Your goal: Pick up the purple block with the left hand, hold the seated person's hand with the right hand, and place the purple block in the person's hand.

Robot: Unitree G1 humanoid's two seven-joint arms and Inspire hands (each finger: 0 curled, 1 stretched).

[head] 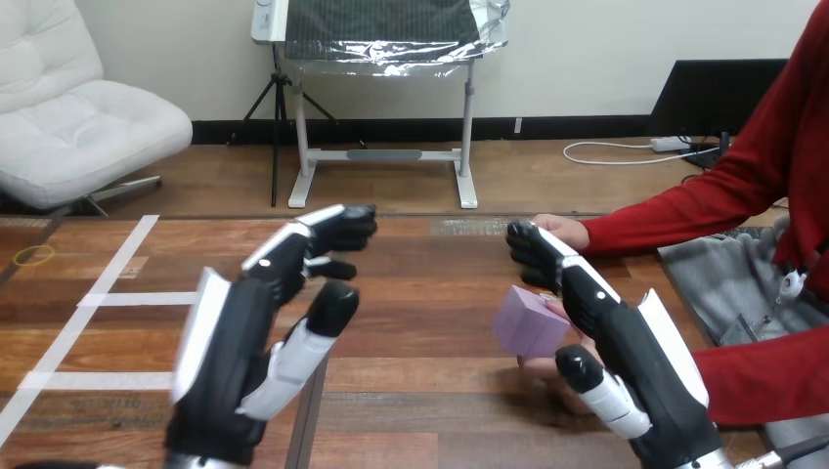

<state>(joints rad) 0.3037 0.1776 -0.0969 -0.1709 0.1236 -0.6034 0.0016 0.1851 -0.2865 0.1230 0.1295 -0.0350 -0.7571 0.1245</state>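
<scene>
Lying in the person's nearer hand by the table's right edge, purple block; right hand beside it, fingers straight; left hand empty, fingers loosely apart.

My head camera looks forward and down across the table, my left hand and right hand close below.

White tape lines on wooden table

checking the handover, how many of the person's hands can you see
2. The person's far hand rests on the table beyond the right robot hand; the person's near hand lies under the purple block, partly hidden by that robot hand.
</scene>
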